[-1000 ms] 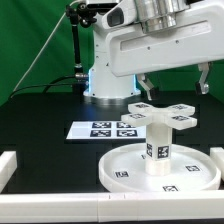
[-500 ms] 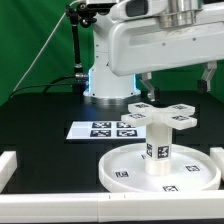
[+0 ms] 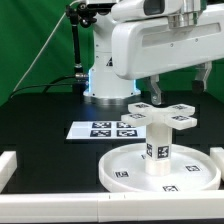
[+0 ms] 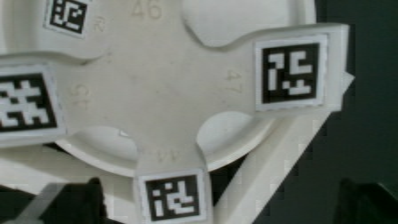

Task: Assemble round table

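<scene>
The round disc (image 3: 125, 170) lies flat on the black table at the front right. The short thick leg (image 3: 157, 148) stands upright in its middle. The cross-shaped foot piece (image 3: 163, 114) sits on top of the leg. My gripper (image 3: 181, 90) hangs just above the foot, open and empty, with its fingers (image 3: 157, 92) spread wide. In the wrist view the foot (image 4: 151, 85) fills the frame with its tags, and the disc (image 4: 302, 150) shows below it. My gripper (image 4: 199, 208) straddles one arm of the cross, and the dark fingertips (image 4: 50, 200) stand apart from it.
The marker board (image 3: 108, 129) lies left of the disc. White border rails run along the front (image 3: 60, 205), the left (image 3: 8, 162) and the right (image 3: 217, 152). The arm's base (image 3: 103, 82) stands behind, before a green screen.
The hand has turned over the foot piece. The disc, leg and foot have not moved.
</scene>
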